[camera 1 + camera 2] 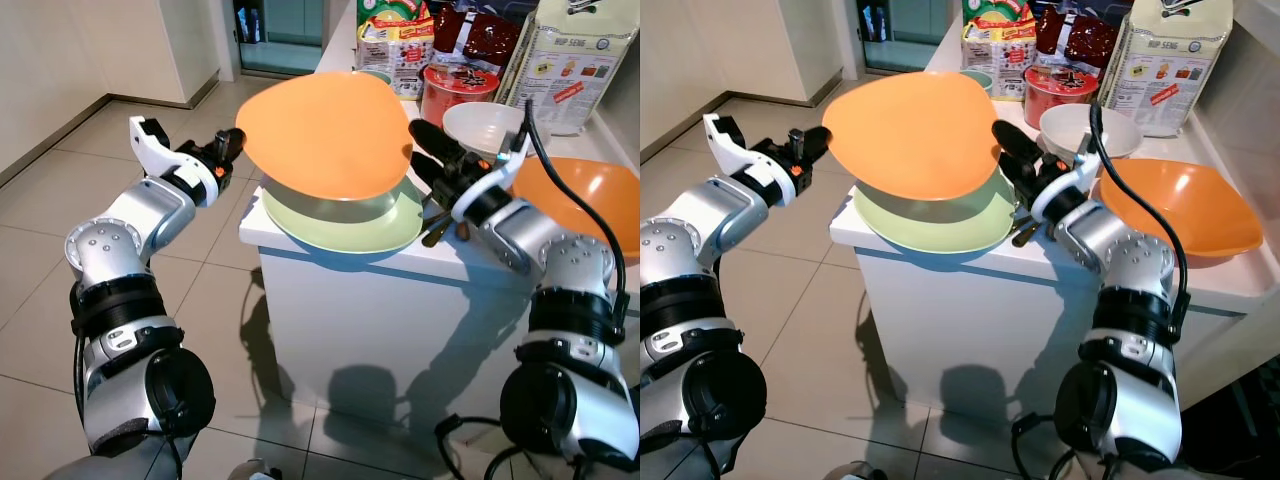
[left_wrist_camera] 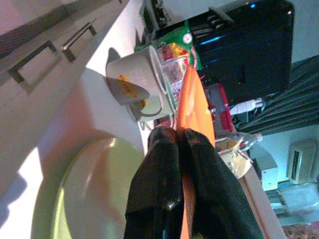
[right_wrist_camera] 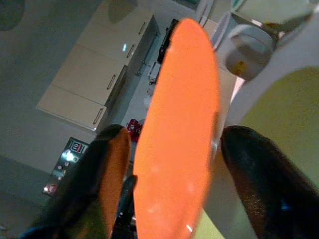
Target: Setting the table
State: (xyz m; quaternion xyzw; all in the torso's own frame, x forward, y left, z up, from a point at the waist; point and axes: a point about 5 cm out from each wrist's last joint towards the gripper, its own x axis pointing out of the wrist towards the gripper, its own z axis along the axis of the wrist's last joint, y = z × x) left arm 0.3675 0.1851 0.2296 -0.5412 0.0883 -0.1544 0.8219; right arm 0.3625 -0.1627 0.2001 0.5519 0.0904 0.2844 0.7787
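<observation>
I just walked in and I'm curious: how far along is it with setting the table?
Early on, it seems. In hand: the left hand pinches the rim of an orange plate, lifted above the green plate on the white counter; the right hand is open at the plate's other edge. Left: the green plate, white bowl and orange bowl sit unplaced. No laid table is visible.

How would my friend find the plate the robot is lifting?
Look at the white counter and its big green plate. Just above it, tilted, is the orange plate, pinched at its edge by the left gripper. It is flat, unlike the deep orange bowl.
</observation>
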